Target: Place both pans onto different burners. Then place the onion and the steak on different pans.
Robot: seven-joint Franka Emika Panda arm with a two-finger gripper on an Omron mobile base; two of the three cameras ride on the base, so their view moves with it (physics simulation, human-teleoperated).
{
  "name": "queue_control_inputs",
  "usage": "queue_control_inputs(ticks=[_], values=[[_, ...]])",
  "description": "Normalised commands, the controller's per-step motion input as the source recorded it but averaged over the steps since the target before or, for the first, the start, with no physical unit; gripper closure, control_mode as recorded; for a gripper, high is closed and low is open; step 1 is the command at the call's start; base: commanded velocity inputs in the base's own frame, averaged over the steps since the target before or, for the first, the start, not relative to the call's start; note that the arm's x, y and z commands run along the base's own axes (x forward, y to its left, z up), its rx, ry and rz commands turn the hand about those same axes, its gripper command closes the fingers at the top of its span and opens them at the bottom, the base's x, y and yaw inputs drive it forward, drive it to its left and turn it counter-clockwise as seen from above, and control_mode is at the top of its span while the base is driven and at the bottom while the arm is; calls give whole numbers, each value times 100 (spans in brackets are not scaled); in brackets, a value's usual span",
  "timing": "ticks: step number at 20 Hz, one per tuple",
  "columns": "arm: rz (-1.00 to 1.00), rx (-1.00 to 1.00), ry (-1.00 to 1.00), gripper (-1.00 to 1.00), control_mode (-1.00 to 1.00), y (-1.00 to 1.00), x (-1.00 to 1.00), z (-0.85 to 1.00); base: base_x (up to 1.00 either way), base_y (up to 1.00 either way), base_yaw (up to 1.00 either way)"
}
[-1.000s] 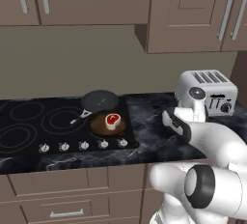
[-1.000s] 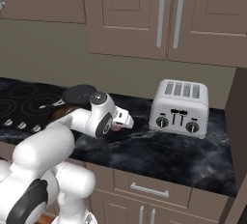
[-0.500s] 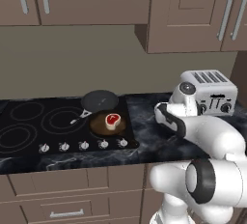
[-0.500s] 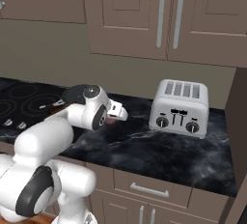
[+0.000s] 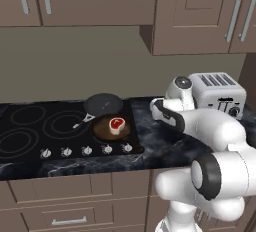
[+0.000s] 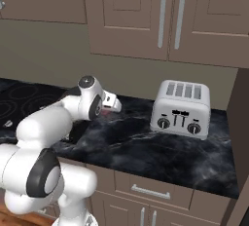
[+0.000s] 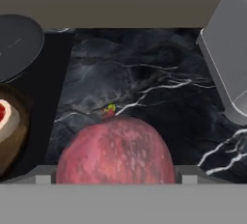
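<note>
My gripper (image 7: 115, 176) is shut on the onion (image 7: 116, 151), a pinkish-red ball that bulges between the two fingertips just above the dark marble counter. In the right base view the gripper (image 6: 115, 104) hangs over the counter, left of the toaster. The dark pan (image 5: 103, 104) sits on the back right burner of the black cooktop (image 5: 30, 131). In front of it is the brown pan (image 5: 102, 130) with the steak (image 5: 117, 124) in it. The hand view has the dark pan (image 7: 14, 44) at upper left and the brown pan (image 7: 14, 143) with the steak (image 7: 4, 114) at the left edge.
A silver toaster (image 5: 215, 93) stands on the counter to the right of the hand, and shows again as the toaster (image 6: 182, 108) and the toaster (image 7: 226, 63). A row of knobs (image 5: 85, 151) lines the cooktop's front. Wall cabinets hang above.
The hand has risen off the counter and drifted a little left toward the cooktop with the onion in its jaws. The pans and steak have stayed put.
</note>
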Motion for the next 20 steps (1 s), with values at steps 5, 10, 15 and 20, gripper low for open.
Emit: queue_control_inputs(ticks=[5,10,15,20], values=[[2,1,0,100,-100,33,45,0,0,0,0],[1,0,0,100,-100,36,40,0,0,0,0],[0,0,0,100,-100,37,37,0,0,0,0],[0,0,0,100,-100,39,25,0,0,0,0]])
